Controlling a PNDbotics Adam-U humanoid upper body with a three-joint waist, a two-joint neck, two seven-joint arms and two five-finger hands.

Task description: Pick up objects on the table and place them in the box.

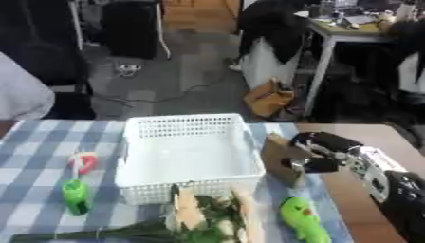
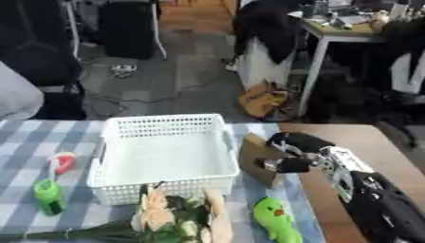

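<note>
Your right hand curls around a flat brown cardboard piece, held upright just beside the right wall of the white perforated plastic box mid-worktop. Along the near edge lie a green toy figure and a bunch of pale flowers; a green bottle stands left.
</note>
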